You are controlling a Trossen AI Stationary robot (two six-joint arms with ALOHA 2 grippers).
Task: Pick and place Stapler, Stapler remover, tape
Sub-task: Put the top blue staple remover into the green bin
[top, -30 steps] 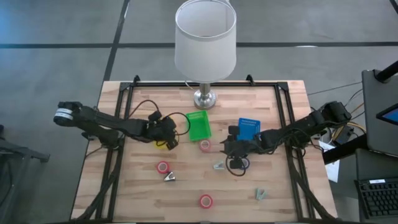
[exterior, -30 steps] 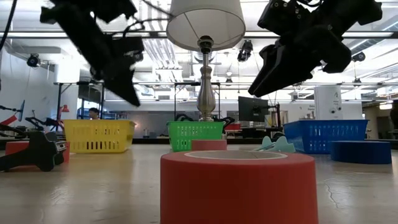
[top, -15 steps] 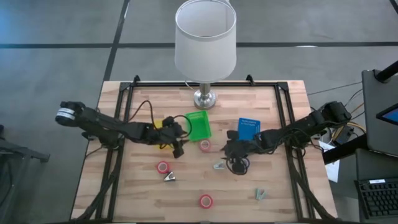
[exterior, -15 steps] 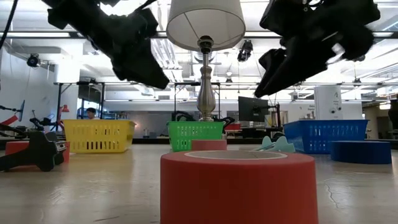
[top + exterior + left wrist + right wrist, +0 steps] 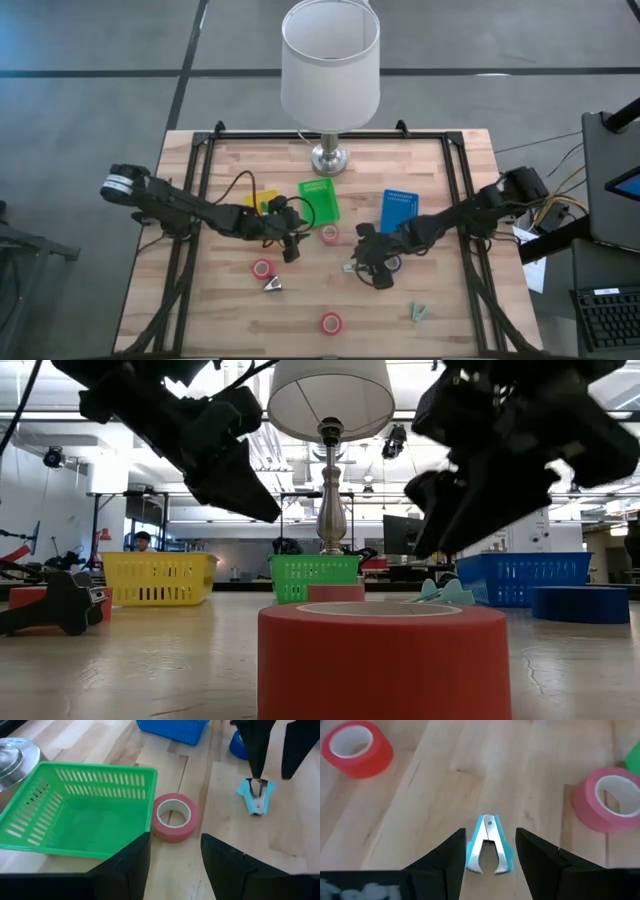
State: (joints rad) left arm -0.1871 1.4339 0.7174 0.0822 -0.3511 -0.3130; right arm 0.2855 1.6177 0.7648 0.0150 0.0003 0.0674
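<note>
My right gripper point(image 5: 487, 851) hangs spread over the staple remover point(image 5: 489, 842), mid-table nr pink tape point(image 5: 606, 800). Off-centre squeeze could flick it. Left gripper point(image 5: 172, 857), also spread, faces that tape by the green basket point(image 5: 75, 810).

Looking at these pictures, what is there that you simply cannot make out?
- High view: the blue tape is mostly hidden under the right gripper.
- High view: the yellow tray is partly covered by the left arm and its cable.
- Low view: the red tape close to the camera blocks the table behind it.
- Low view: the black stapler is cut off by the picture's edge.
</note>
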